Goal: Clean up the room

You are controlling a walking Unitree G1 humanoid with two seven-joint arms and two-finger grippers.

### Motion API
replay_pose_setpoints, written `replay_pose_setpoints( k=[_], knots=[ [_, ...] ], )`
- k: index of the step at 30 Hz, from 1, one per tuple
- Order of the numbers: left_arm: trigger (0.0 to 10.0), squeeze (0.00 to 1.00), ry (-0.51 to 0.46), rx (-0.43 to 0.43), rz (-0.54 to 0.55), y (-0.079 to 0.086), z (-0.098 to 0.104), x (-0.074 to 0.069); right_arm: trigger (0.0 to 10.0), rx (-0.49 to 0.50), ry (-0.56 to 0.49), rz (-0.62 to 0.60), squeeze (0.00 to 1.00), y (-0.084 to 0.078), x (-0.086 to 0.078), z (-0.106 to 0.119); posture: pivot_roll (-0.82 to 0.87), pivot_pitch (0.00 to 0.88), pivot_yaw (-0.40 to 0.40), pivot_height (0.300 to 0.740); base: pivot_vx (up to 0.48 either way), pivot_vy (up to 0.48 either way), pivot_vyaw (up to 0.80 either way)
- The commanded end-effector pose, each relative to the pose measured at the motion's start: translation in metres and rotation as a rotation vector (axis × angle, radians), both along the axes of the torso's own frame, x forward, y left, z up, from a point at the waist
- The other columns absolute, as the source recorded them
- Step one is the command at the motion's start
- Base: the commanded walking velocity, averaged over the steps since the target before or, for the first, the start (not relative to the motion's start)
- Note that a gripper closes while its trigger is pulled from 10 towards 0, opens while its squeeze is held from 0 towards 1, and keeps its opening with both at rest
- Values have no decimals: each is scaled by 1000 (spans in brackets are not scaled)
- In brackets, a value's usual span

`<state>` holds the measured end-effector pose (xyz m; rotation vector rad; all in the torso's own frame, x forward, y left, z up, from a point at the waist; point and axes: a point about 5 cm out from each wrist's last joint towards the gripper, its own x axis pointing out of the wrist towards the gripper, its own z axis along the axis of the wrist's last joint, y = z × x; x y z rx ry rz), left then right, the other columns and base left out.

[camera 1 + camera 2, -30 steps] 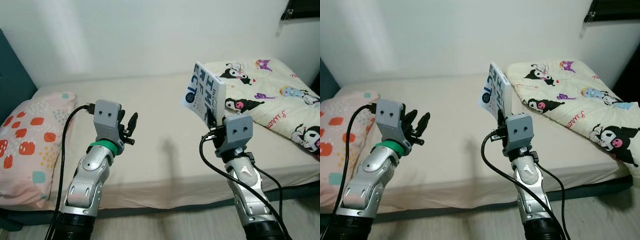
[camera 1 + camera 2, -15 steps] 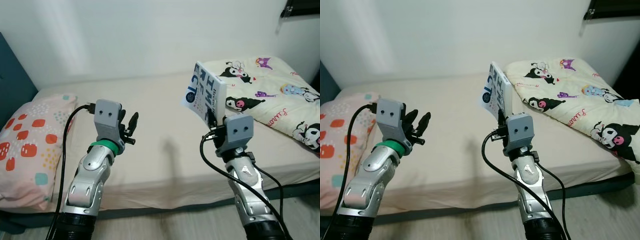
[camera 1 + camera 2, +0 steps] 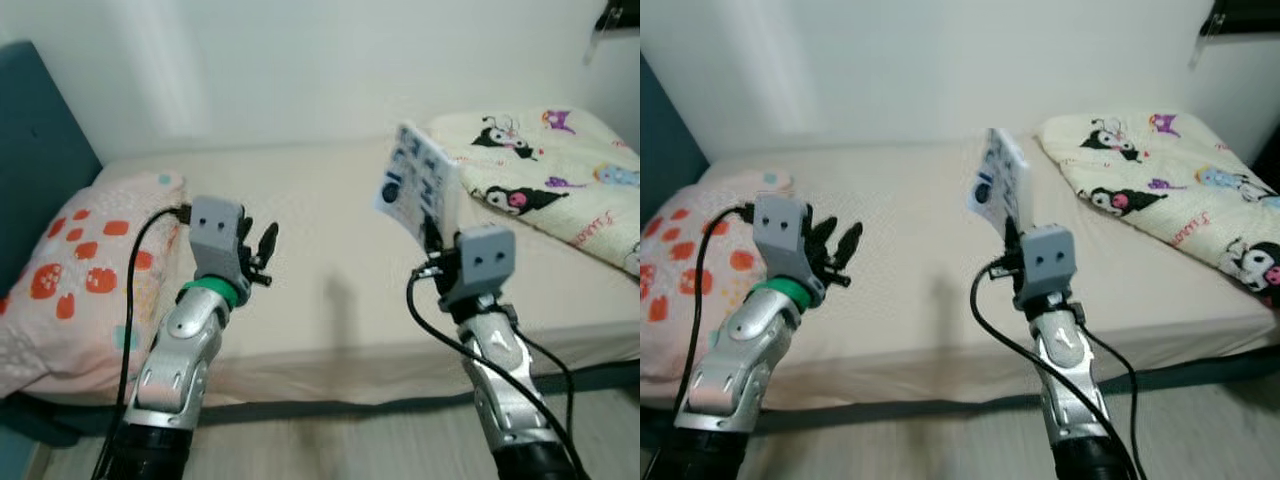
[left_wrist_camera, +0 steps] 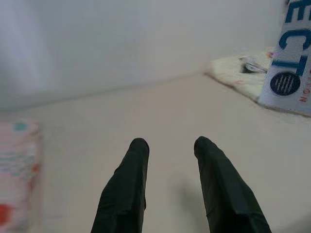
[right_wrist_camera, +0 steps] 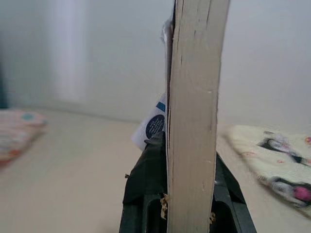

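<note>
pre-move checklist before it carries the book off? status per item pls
1. Right gripper shut on the book: ok.
2. Book held upright, above the bed, touching nothing: ok.
3. Left gripper open and empty: ok.
4. Space between both arms free of the pillow and the cartoon blanket: ok.
5. Drop-off spot for the book in view: cannot tell.

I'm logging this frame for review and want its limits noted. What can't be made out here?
- Book cover text: motion-blurred in the eye views, cut off by the edge in the left wrist view.
- Right tool fingertips: hidden behind the book's page edge.
- Blanket: cut off by the right edge.
- Pillow: cut off at the left edge.
</note>
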<state>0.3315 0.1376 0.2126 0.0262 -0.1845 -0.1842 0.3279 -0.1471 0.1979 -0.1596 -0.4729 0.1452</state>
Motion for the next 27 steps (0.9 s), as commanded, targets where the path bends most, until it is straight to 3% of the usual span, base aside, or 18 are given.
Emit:
replay_pose_setpoints(
  k=[1, 21, 27],
  knots=[
    [10000, 0, 23, -1, 1, 0, -5, 0, 10000, 1, -36, 22, 0, 4, -1, 6, -117, 47, 131, 722, 0, 360, 0],
    [10000, 0, 22, -1, -1, 0, -4, 0, 10000, 2, -36, 28, 0, 5, -1, 6, -115, 46, 133, 722, 0, 349, 0],
    [10000, 0, -5, 15, -4, 0, -2, 0, 10000, 3, -34, 29, 0, 6, -1, 5, -114, 47, 134, 722, 0, 92, 0]
  ],
)
